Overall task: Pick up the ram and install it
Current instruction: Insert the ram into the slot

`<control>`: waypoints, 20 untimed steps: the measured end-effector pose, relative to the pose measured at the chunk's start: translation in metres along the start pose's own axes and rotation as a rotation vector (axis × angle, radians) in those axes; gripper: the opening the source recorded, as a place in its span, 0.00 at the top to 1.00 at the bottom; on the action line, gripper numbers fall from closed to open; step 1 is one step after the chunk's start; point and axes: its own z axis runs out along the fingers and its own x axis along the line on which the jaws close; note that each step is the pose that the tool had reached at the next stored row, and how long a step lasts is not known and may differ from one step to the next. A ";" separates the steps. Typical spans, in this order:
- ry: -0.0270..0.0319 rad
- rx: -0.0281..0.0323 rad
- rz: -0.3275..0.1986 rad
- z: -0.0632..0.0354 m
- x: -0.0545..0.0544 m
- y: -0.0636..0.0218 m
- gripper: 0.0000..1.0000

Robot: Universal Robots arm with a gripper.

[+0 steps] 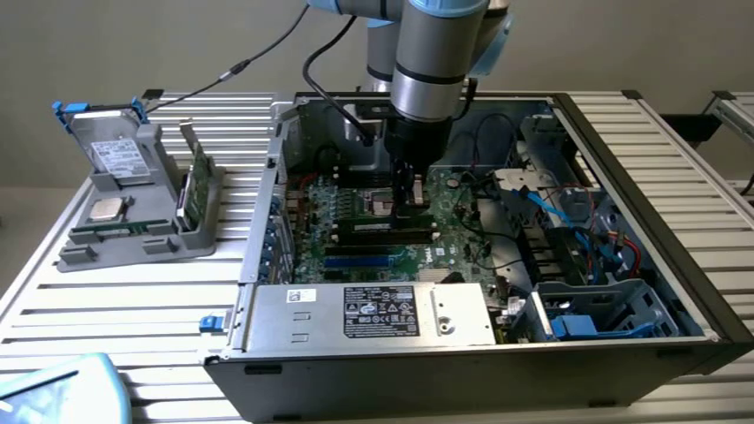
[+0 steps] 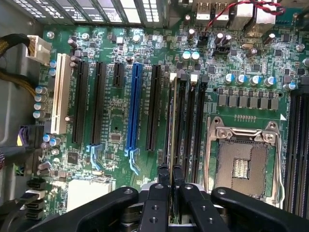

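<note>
Ram [image 2: 171, 121] stands on edge along the end slot of the memory bank [image 2: 190, 121]. It is pinched between the nearly closed fingers [image 2: 163, 179] of the gripper [image 2: 170, 176]; I cannot tell whether it is seated. The bank lies just beside the open socket [image 2: 244, 162] on the motherboard [image 2: 116, 111]. In the exterior view the arm reaches down into the middle of the case [image 1: 471, 380], and a grey holder [image 1: 154, 238] sits on the table [image 1: 141, 309] at nine o'clock from the case.

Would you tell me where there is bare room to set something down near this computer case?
Bare slatted table bordered by the grey parts holder and the computer case. Crowded inside: the gripper holds the ram over the motherboard; cables fill the exterior view's right.
</note>
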 end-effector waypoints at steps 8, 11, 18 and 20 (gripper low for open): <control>-0.0001 -0.0028 0.000 0.0001 0.000 -0.0001 0.86; -0.0011 -0.0171 -0.002 0.0003 0.000 -0.0004 0.86; -0.0014 -0.0226 -0.001 0.0002 0.000 -0.0009 0.86; -0.0025 -0.0223 0.008 0.0003 0.000 -0.0010 0.86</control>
